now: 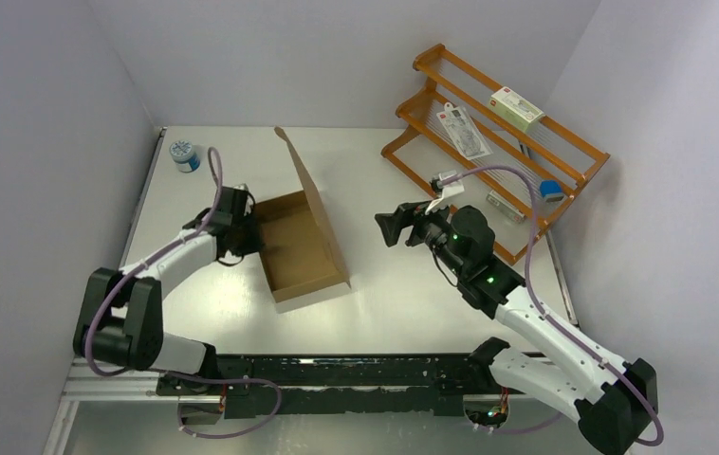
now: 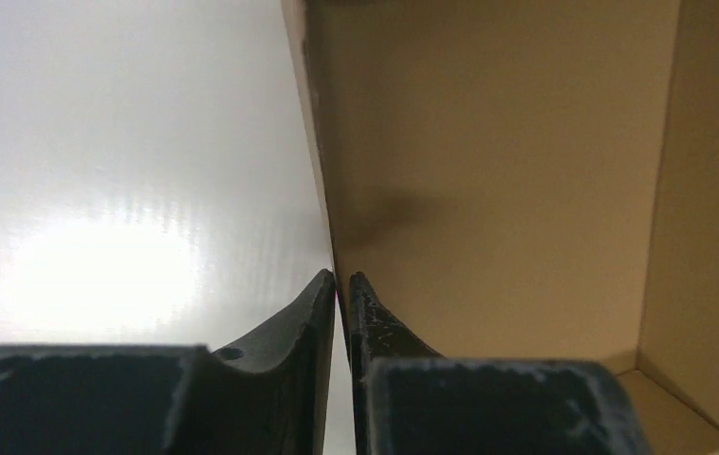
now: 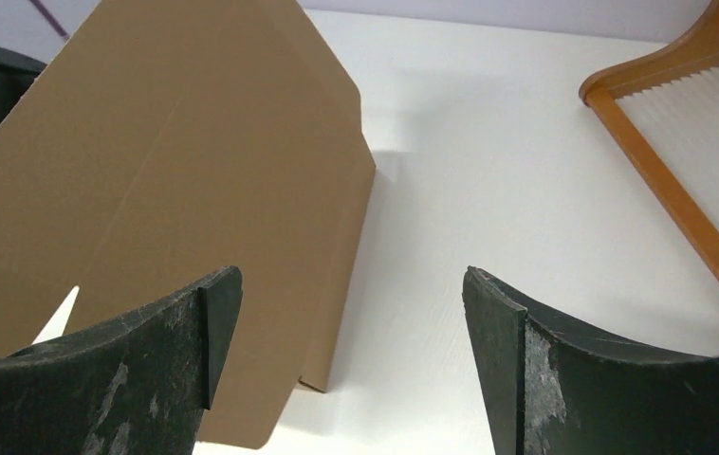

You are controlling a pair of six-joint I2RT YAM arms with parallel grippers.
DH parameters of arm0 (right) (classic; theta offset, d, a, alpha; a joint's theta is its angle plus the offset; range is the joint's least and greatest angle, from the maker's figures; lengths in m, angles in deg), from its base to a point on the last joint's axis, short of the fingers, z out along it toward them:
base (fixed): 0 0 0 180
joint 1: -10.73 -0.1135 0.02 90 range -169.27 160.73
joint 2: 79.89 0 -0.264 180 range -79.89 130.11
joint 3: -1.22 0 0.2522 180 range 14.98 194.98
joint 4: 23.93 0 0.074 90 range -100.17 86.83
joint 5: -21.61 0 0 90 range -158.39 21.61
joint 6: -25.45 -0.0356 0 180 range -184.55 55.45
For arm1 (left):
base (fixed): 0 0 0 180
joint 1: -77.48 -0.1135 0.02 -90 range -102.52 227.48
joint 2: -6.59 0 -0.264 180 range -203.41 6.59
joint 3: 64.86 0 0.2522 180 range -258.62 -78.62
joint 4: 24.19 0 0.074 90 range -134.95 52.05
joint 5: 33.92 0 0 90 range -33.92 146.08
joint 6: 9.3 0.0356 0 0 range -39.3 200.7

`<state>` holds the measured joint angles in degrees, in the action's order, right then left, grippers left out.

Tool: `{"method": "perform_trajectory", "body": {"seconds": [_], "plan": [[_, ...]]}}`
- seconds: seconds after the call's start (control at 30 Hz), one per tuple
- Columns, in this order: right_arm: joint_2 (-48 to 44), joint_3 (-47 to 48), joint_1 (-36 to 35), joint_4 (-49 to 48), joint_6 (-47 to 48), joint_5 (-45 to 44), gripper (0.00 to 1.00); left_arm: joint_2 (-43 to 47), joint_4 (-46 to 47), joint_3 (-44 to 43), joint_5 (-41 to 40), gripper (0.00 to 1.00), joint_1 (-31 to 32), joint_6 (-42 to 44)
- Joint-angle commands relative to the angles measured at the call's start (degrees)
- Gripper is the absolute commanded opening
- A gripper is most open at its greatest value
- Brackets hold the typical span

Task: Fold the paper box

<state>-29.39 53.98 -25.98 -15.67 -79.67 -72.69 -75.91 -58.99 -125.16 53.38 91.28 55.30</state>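
The paper box is a shallow brown cardboard tray in the middle of the table, with its lid flap standing upright along its right side. My left gripper is shut on the box's left wall; in the left wrist view the gripper pinches the thin wall edge, one finger outside and one inside the box. My right gripper is open and empty, to the right of the raised lid and apart from it. In the right wrist view the gripper faces the lid's outer side.
An orange wooden rack holding small packets stands at the back right; its corner shows in the right wrist view. A small round white and blue container sits at the back left. Grey walls close the table on three sides.
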Motion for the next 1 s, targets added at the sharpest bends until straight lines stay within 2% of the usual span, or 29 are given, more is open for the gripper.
{"method": "perform_trajectory", "body": {"seconds": [0.0, 0.13, 0.3, 0.4, 0.6, 0.73, 0.97], "plan": [[0.62, -0.41, 0.21, -0.76, 0.63, 2.16, 0.91, 5.18, 15.27, 8.85, 8.88, 0.17, 0.00, -12.91], [0.50, -1.36, 0.15, -1.18, 0.73, 2.07, 0.91, 9.15, 21.84, 15.95, 11.84, 0.22, 0.55, -20.54], [0.13, -1.60, 0.19, -0.99, 1.05, 2.62, 0.91, 13.99, 27.21, 21.25, 9.55, 0.27, 5.32, -28.77], [-0.27, -1.17, 0.20, 1.02, 1.25, 2.32, 0.90, 16.30, 27.41, 22.19, 8.45, 0.37, 6.71, -29.84], [-2.27, 1.87, 0.20, 8.63, 2.99, -1.31, 0.90, 20.96, 9.58, 11.65, -0.14, 0.68, 6.68, -15.14], [-2.26, 7.71, 0.13, 14.36, 5.51, -2.64, 0.90, 21.45, 2.72, 3.66, -5.70, 0.85, 6.52, -2.23], [6.95, 26.41, -0.09, 28.94, 7.80, 3.62, 0.86, 16.05, -3.64, -8.08, -2.08, 0.94, 3.68, 11.59]]}}
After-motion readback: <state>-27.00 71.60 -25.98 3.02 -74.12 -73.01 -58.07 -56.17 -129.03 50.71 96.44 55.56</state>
